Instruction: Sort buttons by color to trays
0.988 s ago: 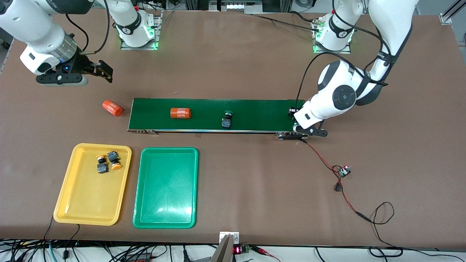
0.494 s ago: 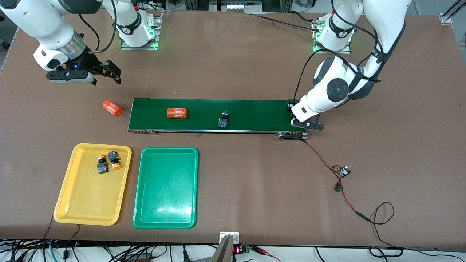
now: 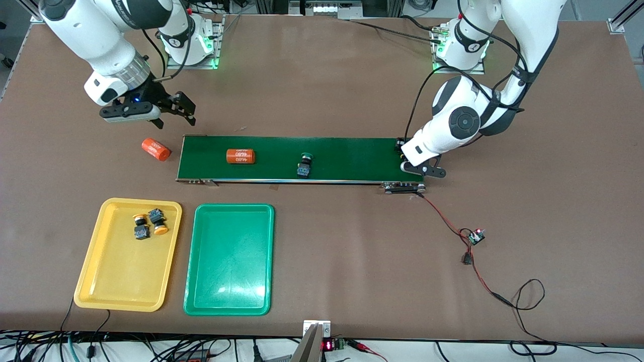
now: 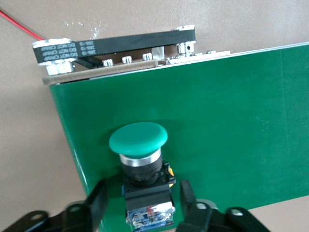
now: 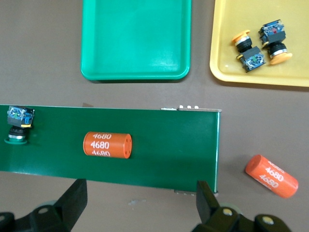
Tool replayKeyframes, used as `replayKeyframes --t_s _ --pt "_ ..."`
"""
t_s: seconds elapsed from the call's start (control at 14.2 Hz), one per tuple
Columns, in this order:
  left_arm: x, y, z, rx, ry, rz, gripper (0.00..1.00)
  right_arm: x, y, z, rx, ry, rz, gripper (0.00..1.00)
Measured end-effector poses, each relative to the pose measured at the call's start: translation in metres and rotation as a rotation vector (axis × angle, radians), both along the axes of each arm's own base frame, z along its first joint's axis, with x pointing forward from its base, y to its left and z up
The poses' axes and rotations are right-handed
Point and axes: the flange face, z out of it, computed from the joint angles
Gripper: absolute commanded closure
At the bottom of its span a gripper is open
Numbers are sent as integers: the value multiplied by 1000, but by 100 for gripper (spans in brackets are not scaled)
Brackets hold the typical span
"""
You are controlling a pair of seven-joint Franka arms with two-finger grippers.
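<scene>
Currently, you have: left gripper point(image 4: 140, 203) – jaws apart, straddling green button point(image 4: 140, 159) on conveyor belt point(image 3: 352, 156) | right gripper point(image 3: 173, 110) – jaws wide, empty.

Two white robot arms with rounded shells and dark grey joint caps are being shown. Black cables are being routed along both. A ribbed silver ring sits above the right gripper point(image 3: 173, 108), beside black fingers point(image 5: 72, 198). Green lights are glowing at both bases.

"4680" in white — on both orange cylinders point(image 5: 107, 145), point(image 5: 271, 176).
</scene>
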Motion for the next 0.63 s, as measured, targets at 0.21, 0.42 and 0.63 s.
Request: replayKeyframes --t_s 0.21,0.42,0.63 --pt "9 1 30 8 -47 2 0 1 18 -17 5 -20 -16 0" --pt "22 7 98 43 -105 11 0 -1 41 -29 13 -22 -37 0" --pt "54 61 172 87 -110 114 0 0 51 -38 20 -26 -45 0"
